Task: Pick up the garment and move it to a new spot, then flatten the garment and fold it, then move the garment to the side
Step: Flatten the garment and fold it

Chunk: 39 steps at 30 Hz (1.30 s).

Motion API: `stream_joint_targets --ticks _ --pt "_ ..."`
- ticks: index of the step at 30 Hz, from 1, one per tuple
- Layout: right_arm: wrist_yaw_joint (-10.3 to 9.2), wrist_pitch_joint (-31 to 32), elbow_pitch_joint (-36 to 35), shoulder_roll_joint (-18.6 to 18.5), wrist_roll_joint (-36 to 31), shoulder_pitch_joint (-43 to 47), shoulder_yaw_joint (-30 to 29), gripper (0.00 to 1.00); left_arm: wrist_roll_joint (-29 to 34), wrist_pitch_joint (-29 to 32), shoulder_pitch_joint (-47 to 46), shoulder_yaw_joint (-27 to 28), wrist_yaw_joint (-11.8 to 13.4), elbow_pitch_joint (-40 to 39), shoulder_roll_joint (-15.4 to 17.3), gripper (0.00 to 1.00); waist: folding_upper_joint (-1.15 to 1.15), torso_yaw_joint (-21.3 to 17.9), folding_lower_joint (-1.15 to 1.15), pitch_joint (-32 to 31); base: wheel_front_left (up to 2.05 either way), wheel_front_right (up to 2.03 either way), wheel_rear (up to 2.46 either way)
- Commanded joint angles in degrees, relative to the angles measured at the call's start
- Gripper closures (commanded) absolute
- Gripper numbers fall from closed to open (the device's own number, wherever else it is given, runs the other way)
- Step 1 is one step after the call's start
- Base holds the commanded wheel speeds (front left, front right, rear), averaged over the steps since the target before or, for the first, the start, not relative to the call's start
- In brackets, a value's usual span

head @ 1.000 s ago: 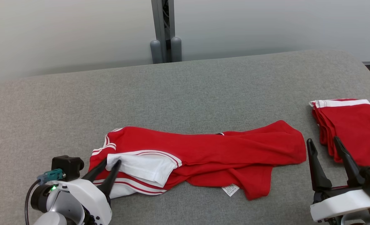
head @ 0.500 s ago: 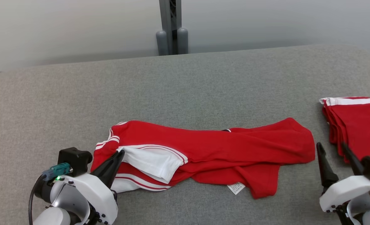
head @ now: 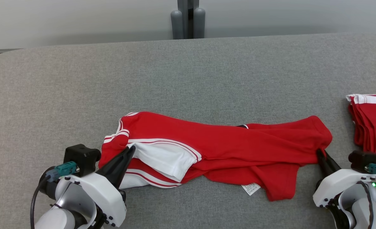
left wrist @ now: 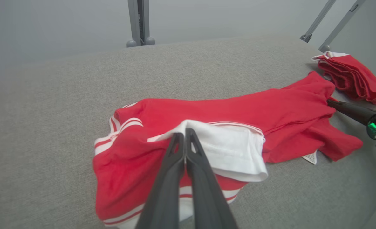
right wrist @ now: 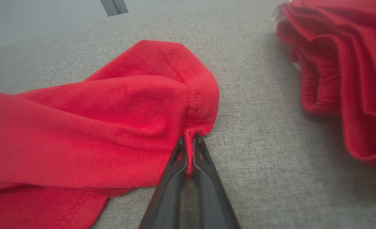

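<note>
The garment (head: 226,149) is red with white stripes and a white flap, and it lies crumpled lengthwise on the grey padded table (head: 188,73). My left gripper (head: 131,150) sits at its left end, shut on the corner of the white flap; the left wrist view shows the fingers pressed together at that edge (left wrist: 185,135). At the right end, my right gripper (head: 319,152) is shut on the red hem. In the right wrist view a fold of the hem (right wrist: 192,133) is pinched between its fingers (right wrist: 190,143). The garment rests on the table.
A stack of folded red garments (head: 373,124) with white trim lies at the table's right edge, close beside my right arm. A grey post (head: 188,19) stands behind the table's far edge. Bare grey surface stretches behind and to the left of the garment.
My left gripper has shut on the white flap. My right gripper moved in to the garment's right hem and shut on it. The head camera has tilted, shifting the whole picture.
</note>
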Motion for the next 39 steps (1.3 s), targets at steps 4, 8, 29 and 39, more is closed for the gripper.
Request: stream_joint_targets --ticks 4,8,29,39 --pt "-0.01 -4.81 -0.48 -1.33 2.79 -0.77 0.08 1.00 0.54 -1.70 -0.03 1.42 1.16 -1.31 0.36 1.00 0.00 -0.05 0.00 -0.15 0.00 0.00 0.00" --pt "-0.01 -7.55 -6.25 -2.42 3.20 -0.43 -1.12 1.00 0.72 -3.15 0.19 2.87 2.11 -2.97 0.93 1.00 0.00 -0.89 0.00 -1.01 0.00 0.00 0.00" --pt "-0.01 3.65 -50.69 -3.55 -3.88 -0.13 -7.44 1.00 8.91 -9.52 -13.25 12.70 7.87 -20.29 4.14 1.00 0.00 -1.57 0.00 -8.04 0.00 0.00 0.00" --pt "-0.01 9.23 -53.19 -2.65 -1.66 -0.08 -6.63 1.00 8.73 -7.83 -20.15 11.42 6.12 -21.40 3.99 1.00 0.00 -1.75 0.00 -8.13 0.00 0.00 0.00"
